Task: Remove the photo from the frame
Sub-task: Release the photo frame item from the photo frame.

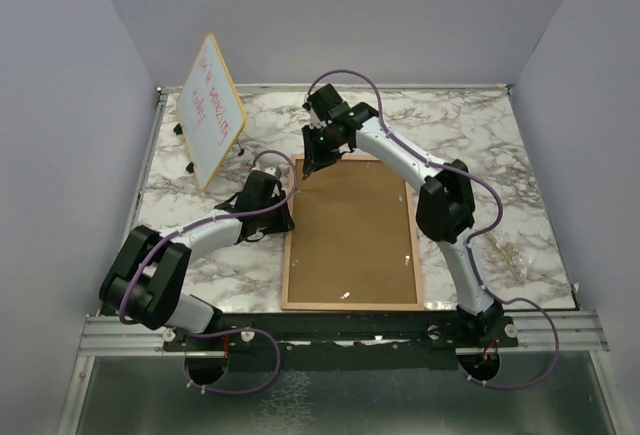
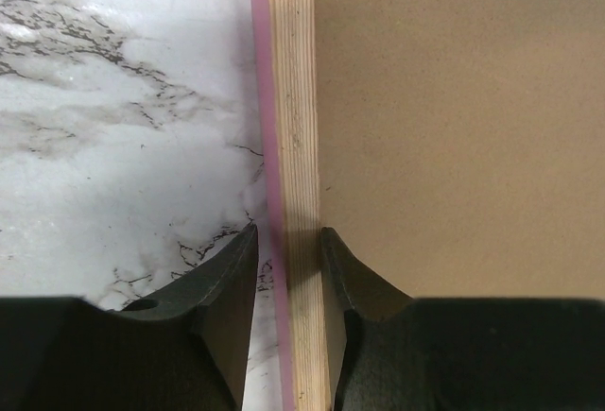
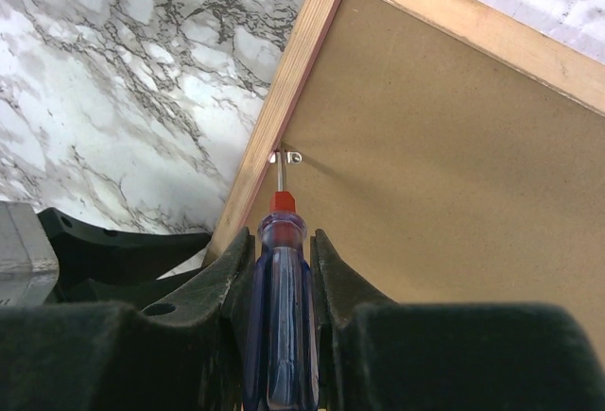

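Unclipping: holding screwdriver (image 3: pixel 277 335) tight in right gripper (image 3: pixel 282 236), tip on clip (image 3: pixel 284 157) just ahead; pinching frame (image 2: pixel 293 99) in left gripper (image 2: pixel 289 231). Next, swivel clip aside.

Item: my left arm (image 1: pixel 215 227) and my right arm (image 1: pixel 395 153), a matched pair.
Links: white, smooth, rounded shells.
Joints: chunky black housings between the white sections.
Cabling: one purple cable (image 1: pixel 243 392) per arm, lying loose along the links in loops and curling below each base.
Left gripper (image 2: pixel 288 236) and right gripper (image 3: pixel 282 236): two matt black fingers (image 2: pixel 219 286) apiece, broad at the root and tapering to curved tips. There is a small round hole near the root of one finger on each.
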### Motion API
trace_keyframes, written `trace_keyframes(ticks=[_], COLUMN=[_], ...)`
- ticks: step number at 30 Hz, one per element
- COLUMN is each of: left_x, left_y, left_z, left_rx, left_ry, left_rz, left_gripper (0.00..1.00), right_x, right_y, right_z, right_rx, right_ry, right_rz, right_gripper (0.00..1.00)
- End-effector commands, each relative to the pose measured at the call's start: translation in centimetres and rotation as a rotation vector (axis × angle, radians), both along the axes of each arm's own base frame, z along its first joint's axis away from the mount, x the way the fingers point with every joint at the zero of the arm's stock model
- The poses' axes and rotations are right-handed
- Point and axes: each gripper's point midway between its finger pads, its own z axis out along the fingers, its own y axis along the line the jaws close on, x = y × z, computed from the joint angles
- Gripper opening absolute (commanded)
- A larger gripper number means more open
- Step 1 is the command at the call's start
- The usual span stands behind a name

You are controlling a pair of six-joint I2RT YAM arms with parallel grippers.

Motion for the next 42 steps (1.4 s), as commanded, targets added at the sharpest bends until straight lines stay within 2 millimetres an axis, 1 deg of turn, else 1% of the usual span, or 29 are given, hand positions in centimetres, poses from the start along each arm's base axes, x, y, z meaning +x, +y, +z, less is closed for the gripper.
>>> trace_keyframes(ticks=[1,7,15,21,31,36,42], left_x=[-1.4,-1.5,-1.5,-1.5,-1.5,-1.5,-1.5], left_y=[0.8,0.8,0.9,0.9,0.9,0.9,1.0], left_z=[-1.8,-1.8,-1.8,-1.8,-1.8,-1.8,-1.8], left_rx=[0.056,0.056,0.054,0.055,0.060,0.061,0.061], left_ry=[0.068,0.070,0.067,0.068,0.067,0.067,0.066], left_rz=[-0.019,-0.023,-0.022,-0.022,-0.021,-0.021,-0.019], left_gripper=[0.33,0.33,0.31,0.30,0.29,0.29,0.28], right_x=[-2.3,-3.0,-3.3,-3.7,-4.2,-4.3,-4.4], right_y=[-1.0,-1.2,-1.5,-2.1,-2.7,-2.9,-3.3], right_z=[-1.1,-2.4,-1.9,-2.4,-1.9,-2.1,-1.5], right_rx=[-0.036,-0.057,-0.060,-0.093,-0.101,-0.108,-0.118], right_ry=[0.078,0.122,0.116,0.127,0.123,0.128,0.111], right_rz=[0.055,0.081,0.099,0.106,0.114,0.116,0.107], right_gripper=[0.01,0.01,0.01,0.01,0.01,0.01,0.01])
